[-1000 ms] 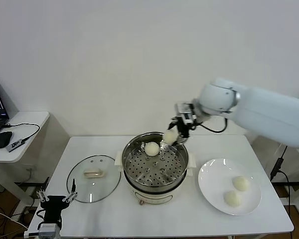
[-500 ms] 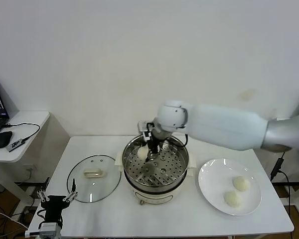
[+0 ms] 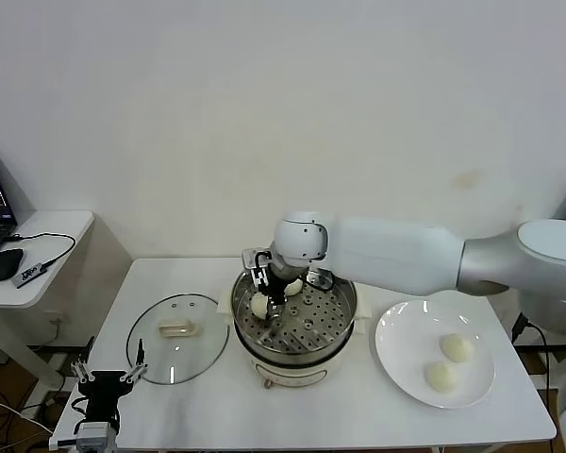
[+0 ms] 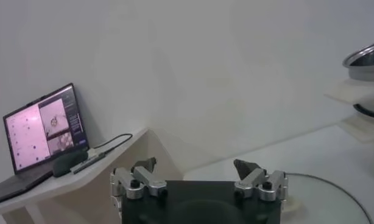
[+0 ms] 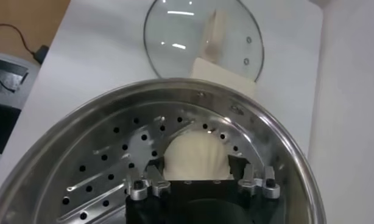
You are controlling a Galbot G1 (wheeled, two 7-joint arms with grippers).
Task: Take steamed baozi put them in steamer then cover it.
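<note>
**Right now: right gripper over the steamer's left side, bun between its fingers**

Right gripper (image 5: 198,178) sits inside the steamer (image 3: 340,326), left part of the perforated tray. I see a baozi (image 5: 196,157) directly between the parted jaws; can't tell whether they grip it or are letting go. Bun is smooth, cream-white, round. Second bun (image 3: 293,287) just behind it. Two more on the plate (image 3: 401,363), right. Cover (image 3: 174,351) lies flat on the table, left. Left gripper (image 4: 198,179) parked near-left, wide open, empty.
</note>
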